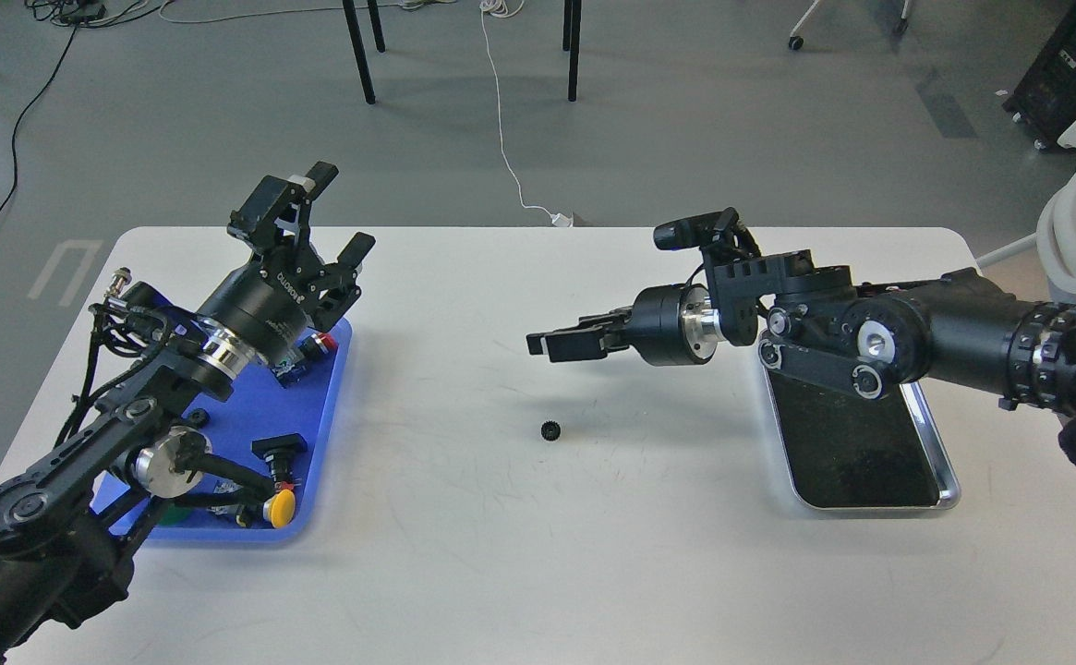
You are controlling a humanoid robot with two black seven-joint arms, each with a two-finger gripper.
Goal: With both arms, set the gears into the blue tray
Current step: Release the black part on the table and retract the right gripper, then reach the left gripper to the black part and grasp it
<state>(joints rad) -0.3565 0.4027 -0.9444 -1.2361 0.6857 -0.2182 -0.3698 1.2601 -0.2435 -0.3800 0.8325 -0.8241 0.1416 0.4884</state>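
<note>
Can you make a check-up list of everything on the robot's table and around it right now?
Surface: white table, faintly scuffed.
Job's things: one gear lies on the table; blue tray at left.
Clutter: push buttons in the blue tray; steel tray at right.
Grippers: left gripper open above the blue tray; right gripper above the gear, empty, state unclear.
Cables: white cord and black cable on the floor.
Surroundings: grey floor, black chair legs.
</note>
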